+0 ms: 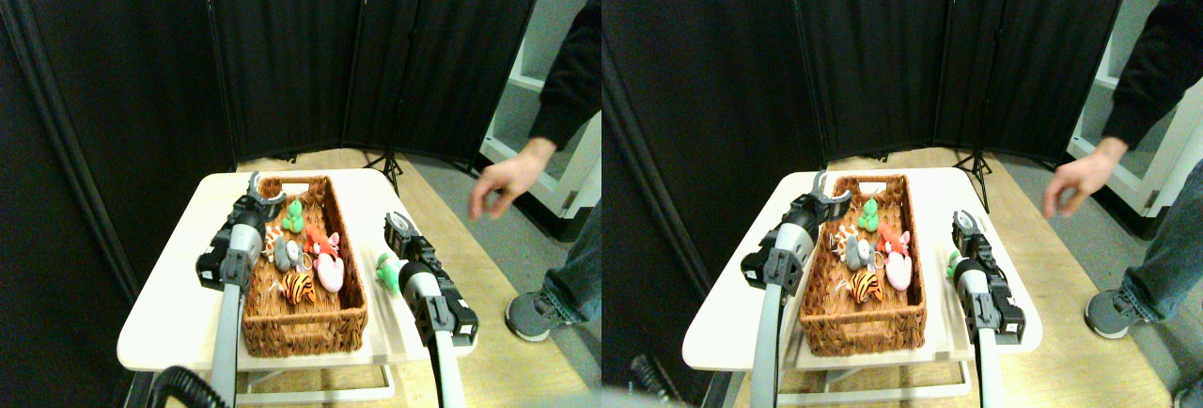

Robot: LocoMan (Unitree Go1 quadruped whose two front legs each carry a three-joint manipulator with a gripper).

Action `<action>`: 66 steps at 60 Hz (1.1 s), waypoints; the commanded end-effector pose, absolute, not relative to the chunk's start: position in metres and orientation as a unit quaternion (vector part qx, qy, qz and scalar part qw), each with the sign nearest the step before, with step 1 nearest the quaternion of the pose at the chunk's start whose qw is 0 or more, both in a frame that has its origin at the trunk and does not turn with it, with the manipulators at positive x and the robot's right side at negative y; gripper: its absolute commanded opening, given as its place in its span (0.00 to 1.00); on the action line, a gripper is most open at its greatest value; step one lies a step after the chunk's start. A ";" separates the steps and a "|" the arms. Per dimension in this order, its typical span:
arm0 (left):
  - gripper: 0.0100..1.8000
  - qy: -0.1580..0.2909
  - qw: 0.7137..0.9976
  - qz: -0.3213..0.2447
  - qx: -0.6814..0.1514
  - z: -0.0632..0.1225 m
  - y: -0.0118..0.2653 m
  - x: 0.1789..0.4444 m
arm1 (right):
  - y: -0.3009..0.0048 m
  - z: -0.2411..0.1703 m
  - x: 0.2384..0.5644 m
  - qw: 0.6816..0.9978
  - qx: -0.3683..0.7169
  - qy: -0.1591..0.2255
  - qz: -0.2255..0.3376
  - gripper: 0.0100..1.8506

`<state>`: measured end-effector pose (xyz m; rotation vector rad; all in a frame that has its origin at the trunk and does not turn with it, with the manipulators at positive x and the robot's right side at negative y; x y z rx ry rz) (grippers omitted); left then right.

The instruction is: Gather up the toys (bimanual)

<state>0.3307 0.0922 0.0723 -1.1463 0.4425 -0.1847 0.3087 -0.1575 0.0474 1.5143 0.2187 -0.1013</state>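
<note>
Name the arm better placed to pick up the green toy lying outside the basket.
Right, probably. The green toy lies on the table right of the basket, just beside the right gripper. The left gripper hovers over the basket's far-left rim, with the basket between.

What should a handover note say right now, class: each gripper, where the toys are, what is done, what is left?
Left gripper: open, empty, over the wicker basket's far left rim.
Right gripper: beside the basket on the table; fingers unclear.
Done: green toy, red toy, grey toy, pink toy and tiger lie in the basket.
Left: a second green toy lies on the table by the right arm.
A person's hand hangs nearby.
</note>
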 end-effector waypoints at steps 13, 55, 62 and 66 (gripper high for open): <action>0.11 0.171 0.847 -0.029 -0.503 0.055 0.159 0.324 | -0.158 0.044 0.313 0.729 0.675 0.110 -0.036 0.00; 0.12 0.154 0.839 0.074 -0.517 0.005 0.191 0.301 | -0.163 0.026 0.292 0.812 0.549 0.198 -0.025 0.41; 0.12 0.156 0.840 0.077 -0.514 0.002 0.191 0.305 | -0.162 0.013 0.285 0.786 0.571 0.235 -0.014 0.34; 0.12 0.156 0.843 0.074 -0.509 0.001 0.192 0.307 | -0.164 0.006 0.283 0.786 0.567 0.245 -0.029 0.25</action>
